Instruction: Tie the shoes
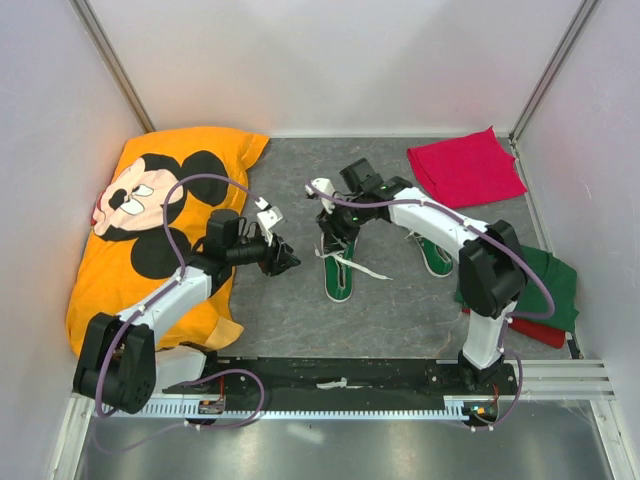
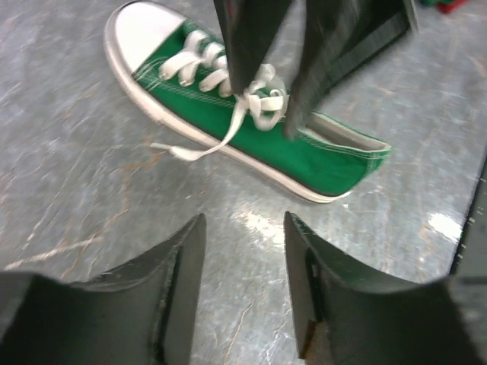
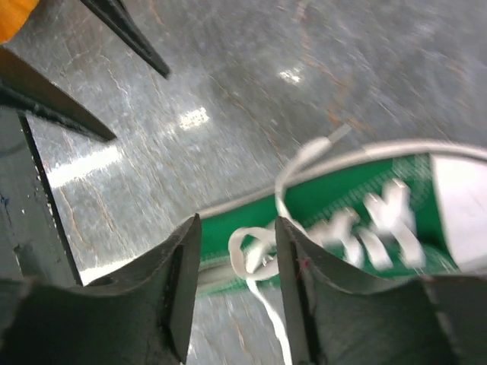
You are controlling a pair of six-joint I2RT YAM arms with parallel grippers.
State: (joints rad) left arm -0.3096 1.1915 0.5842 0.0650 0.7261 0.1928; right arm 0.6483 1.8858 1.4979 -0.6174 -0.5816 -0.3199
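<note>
Two small green sneakers with white laces lie on the grey table. One shoe (image 1: pixel 340 275) is in the middle and the other (image 1: pixel 433 255) is to its right, partly under the right arm. My right gripper (image 1: pixel 330 228) is open just above the middle shoe's (image 3: pixel 342 194) laces, its fingers either side of a loose lace loop (image 3: pixel 259 251). My left gripper (image 1: pixel 284 262) is open and empty, left of that shoe and apart from it. In the left wrist view the left gripper (image 2: pixel 243 222) faces the shoe (image 2: pixel 304 156), with a lace end (image 2: pixel 198 148) trailing onto the table.
An orange Mickey Mouse pillow (image 1: pixel 160 220) fills the left side. A red cloth (image 1: pixel 465 165) lies at the back right. A folded green cloth (image 1: pixel 550 285) lies on something red at the right edge. White walls enclose the table.
</note>
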